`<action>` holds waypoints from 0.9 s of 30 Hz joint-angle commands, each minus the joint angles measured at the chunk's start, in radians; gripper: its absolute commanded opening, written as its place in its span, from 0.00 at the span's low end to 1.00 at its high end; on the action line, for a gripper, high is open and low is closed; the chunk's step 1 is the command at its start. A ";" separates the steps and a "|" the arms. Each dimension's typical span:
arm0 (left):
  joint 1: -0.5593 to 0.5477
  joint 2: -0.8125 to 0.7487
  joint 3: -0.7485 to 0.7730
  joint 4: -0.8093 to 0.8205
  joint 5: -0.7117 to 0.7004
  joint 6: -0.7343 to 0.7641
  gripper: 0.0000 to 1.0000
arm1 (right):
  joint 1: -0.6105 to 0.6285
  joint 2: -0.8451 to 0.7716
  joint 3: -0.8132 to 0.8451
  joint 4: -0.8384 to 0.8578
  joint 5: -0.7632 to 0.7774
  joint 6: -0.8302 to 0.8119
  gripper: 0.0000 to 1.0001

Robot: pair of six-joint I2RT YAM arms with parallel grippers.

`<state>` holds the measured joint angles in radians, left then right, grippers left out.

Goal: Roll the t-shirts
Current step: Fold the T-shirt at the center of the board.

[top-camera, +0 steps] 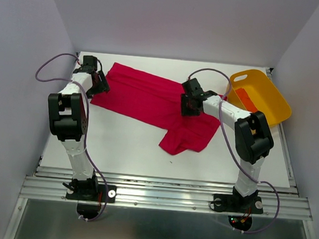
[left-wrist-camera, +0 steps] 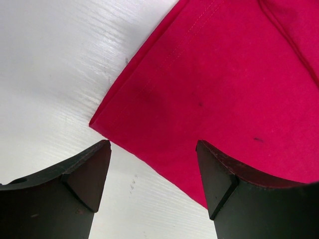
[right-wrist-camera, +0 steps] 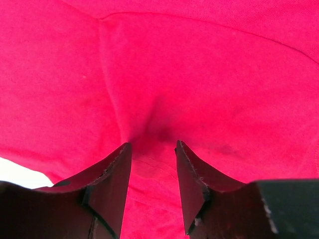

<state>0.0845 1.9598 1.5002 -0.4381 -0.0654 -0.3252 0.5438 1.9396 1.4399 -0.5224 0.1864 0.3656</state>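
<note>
Right wrist view: the right gripper (right-wrist-camera: 153,144) has its two dark jaws parted by a narrow gap, and crimson cloth shows through that gap. Just past the tips the crimson t-shirt (right-wrist-camera: 209,69) puckers into a small dimple, with creases running off to the far left. I cannot tell whether the tips touch the cloth or sit just above it. Red fabric fills almost the whole of that view, apart from a sliver of white at the near left edge. In the left wrist view the left gripper (left-wrist-camera: 153,144) stands with its jaws wide apart and holds nothing. Its left jaw is over the bare white table (left-wrist-camera: 50,59) and its right jaw over the shirt. The shirt's stitched hem corner (left-wrist-camera: 94,122) lies just beyond the left jaw's tip, flat on the table. From the top view, the shirt is spread across the far half of the table, slanting from far left toward near right. The left gripper is at its left end and the right gripper is over its right part. A loose flap (top-camera: 183,138) of the shirt reaches toward the near side, below the right gripper, with a wrinkled, uneven edge. To the right, in the far right corner of the table, sits a yellow tub (top-camera: 278,105) with a handle slot in its far rim. Inside it lies the orange-red roll (top-camera: 249,99), a narrow strip of cloth. The right arm crosses in front of the tub's left side.
</note>
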 commanded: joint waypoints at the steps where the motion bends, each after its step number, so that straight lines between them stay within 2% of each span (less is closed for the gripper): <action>1: 0.001 -0.059 -0.006 -0.001 -0.024 0.017 0.80 | -0.002 -0.022 0.016 -0.021 0.048 0.013 0.45; 9: 0.009 -0.064 -0.018 0.004 -0.036 0.006 0.80 | -0.002 -0.082 -0.006 0.001 -0.067 0.016 0.39; 16: 0.009 -0.068 -0.023 0.006 -0.028 0.000 0.80 | 0.033 -0.071 0.022 0.030 -0.152 0.013 0.27; 23: 0.009 -0.065 -0.017 -0.001 -0.027 -0.003 0.80 | 0.042 -0.001 0.053 0.045 -0.237 -0.004 0.24; 27: 0.009 -0.062 -0.012 -0.002 -0.024 -0.003 0.80 | 0.042 0.022 0.065 0.045 -0.205 0.001 0.24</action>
<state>0.0872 1.9583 1.4960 -0.4381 -0.0799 -0.3237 0.5827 1.9427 1.4582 -0.5095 -0.0132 0.3763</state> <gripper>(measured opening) 0.803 0.245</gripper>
